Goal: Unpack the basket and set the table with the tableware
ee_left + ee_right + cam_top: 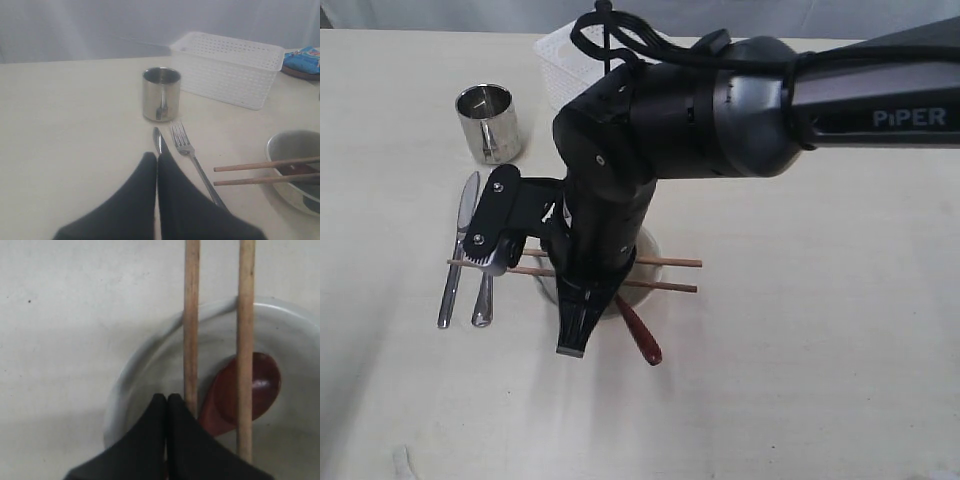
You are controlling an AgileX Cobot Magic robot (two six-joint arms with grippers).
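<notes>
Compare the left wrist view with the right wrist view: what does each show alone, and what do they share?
Only the left wrist view: steel cup, knife, fork, white basket, blue packet and the shut left tool. Only the right wrist view: the shut right tool and a clear look at the reddish wooden spoon. Both: the bowl with two chopsticks laid across it.
</notes>
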